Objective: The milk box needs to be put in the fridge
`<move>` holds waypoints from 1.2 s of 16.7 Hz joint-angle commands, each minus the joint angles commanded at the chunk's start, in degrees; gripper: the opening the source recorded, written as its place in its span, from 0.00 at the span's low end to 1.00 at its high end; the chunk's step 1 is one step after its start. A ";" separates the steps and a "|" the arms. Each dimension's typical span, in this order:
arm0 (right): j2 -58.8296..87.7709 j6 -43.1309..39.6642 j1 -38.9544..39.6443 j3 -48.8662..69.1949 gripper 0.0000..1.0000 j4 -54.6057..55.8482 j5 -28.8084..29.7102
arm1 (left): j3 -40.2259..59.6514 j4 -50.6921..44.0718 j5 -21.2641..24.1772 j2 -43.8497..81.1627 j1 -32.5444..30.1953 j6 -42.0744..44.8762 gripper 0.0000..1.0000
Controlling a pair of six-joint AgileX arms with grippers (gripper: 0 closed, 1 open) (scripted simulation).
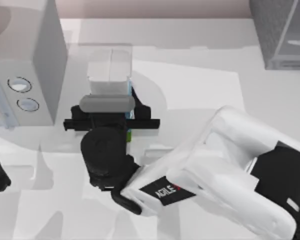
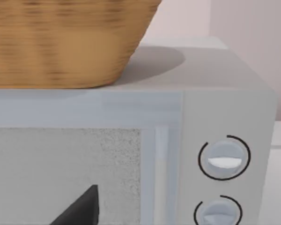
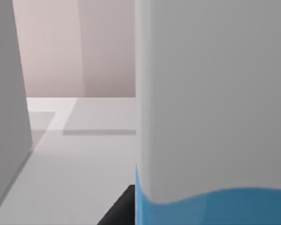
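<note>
My right arm fills the near side of the top view, its hand (image 1: 111, 117) reaching to the one milk box (image 1: 110, 70), standing upright on the bench (image 1: 200, 75); I cannot tell whether the fingers grip it. The fridge (image 1: 282, 30) sits at the far right corner, well apart. Left of the carton stands one pale microwave (image 1: 25, 65) with two dials, a wicker basket (image 2: 65, 37) on top. My left arm waits at the left edge.

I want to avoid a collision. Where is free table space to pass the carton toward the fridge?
Bare table lies between the milk box and the fridge. Crowded: the left side, where the dial box stands beside the right tool.
</note>
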 joint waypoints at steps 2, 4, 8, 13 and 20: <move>0.00 0.00 0.00 0.00 0.00 0.00 0.00 | 0.00 0.00 0.00 0.00 0.00 0.00 1.00; 0.00 0.00 0.00 0.00 0.00 0.00 0.00 | 0.00 0.00 0.00 0.00 0.00 0.00 1.00; 0.00 0.00 0.00 0.00 0.00 0.00 0.00 | 0.00 0.00 0.00 0.00 0.00 0.00 1.00; -3.70 -0.04 0.00 0.11 0.00 -3.76 -0.22 | 0.00 0.00 0.00 0.00 0.00 0.00 1.00; -17.14 0.42 0.02 2.44 0.00 -20.37 -0.33 | 0.00 0.00 0.00 0.00 0.00 0.00 1.00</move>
